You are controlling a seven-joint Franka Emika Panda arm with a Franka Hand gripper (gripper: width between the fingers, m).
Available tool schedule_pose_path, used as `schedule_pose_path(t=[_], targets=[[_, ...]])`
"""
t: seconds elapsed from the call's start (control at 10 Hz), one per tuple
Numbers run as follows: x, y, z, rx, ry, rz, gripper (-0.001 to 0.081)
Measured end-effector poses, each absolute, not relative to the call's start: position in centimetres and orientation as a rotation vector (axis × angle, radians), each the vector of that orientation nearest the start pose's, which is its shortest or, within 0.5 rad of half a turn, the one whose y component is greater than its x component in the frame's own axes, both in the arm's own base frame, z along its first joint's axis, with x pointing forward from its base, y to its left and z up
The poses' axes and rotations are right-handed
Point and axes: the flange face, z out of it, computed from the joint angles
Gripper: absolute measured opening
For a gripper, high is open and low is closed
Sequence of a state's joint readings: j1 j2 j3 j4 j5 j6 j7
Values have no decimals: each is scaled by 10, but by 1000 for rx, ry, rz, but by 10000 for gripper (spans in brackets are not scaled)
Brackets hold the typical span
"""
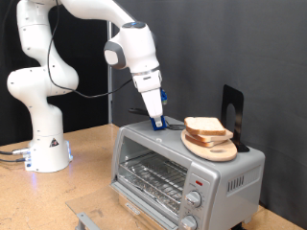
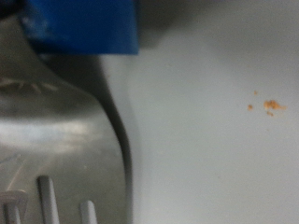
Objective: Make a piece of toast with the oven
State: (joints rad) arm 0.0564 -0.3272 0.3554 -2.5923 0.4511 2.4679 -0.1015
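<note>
The silver toaster oven [image 1: 182, 171] stands at the exterior view's lower right, with its glass door open and its wire rack, two knobs and red light facing the front. A stack of pale toast [image 1: 203, 126] slices lies on a round wooden board [image 1: 213, 148] on the oven's top. My gripper [image 1: 156, 122] points down at the oven's top near its back left corner, left of the toast and apart from it. A spatula's handle shows between the fingers. The wrist view is a blurred close-up: a blue finger [image 2: 82, 23], pale metal [image 2: 206, 140] and a few orange crumbs [image 2: 269, 105].
A black upright object [image 1: 233, 110] stands behind the board at the oven's back right. The robot's base [image 1: 43, 144] stands on the wooden table [image 1: 86, 158] at the exterior view's left. The small grey piece at the front is the handle of the oven's open glass door.
</note>
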Motion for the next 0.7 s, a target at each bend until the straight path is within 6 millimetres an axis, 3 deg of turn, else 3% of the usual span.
schedule_pose_path(t=[0.5, 0.7], targets=[[397, 170, 379, -2892, -255, -237, 800], [397, 170, 379, -2891, -254, -239, 554]])
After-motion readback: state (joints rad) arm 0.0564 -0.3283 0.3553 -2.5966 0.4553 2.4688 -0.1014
